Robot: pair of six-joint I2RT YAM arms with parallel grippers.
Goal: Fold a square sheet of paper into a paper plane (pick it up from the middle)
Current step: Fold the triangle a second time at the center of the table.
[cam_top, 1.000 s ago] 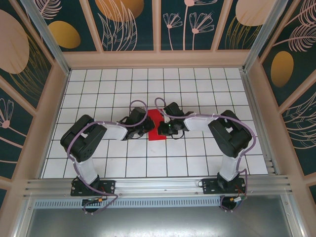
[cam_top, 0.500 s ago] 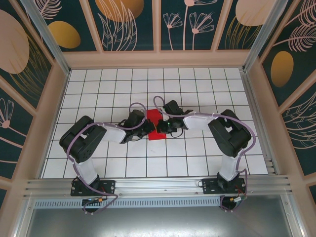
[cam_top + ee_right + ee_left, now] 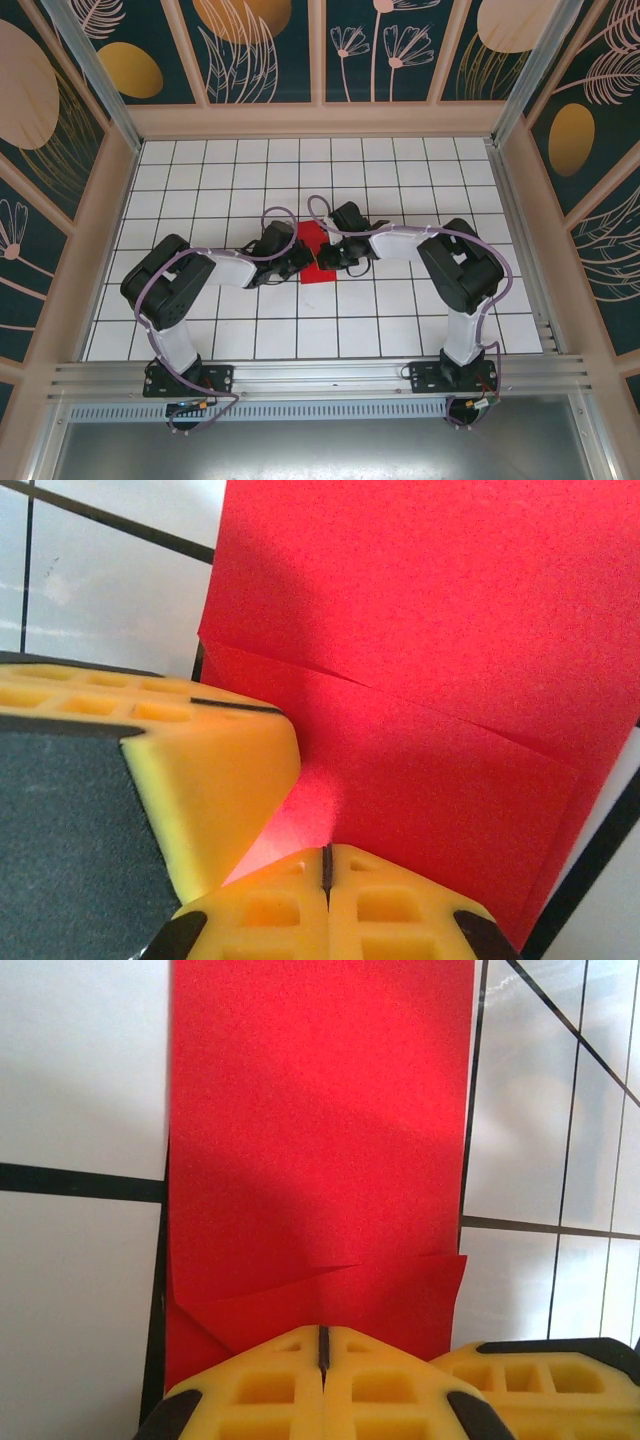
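Red paper sheet, thin, bright and folded into a strip with creased flaps, lies flat at the middle of the white grid-tiled table, between my 2 grippers. I see the left gripper closed to a hairline seam, its yellow tips on the sheet's edge. The right gripper is closed likewise, just beside it. I cannot tell whether either pinches paper.
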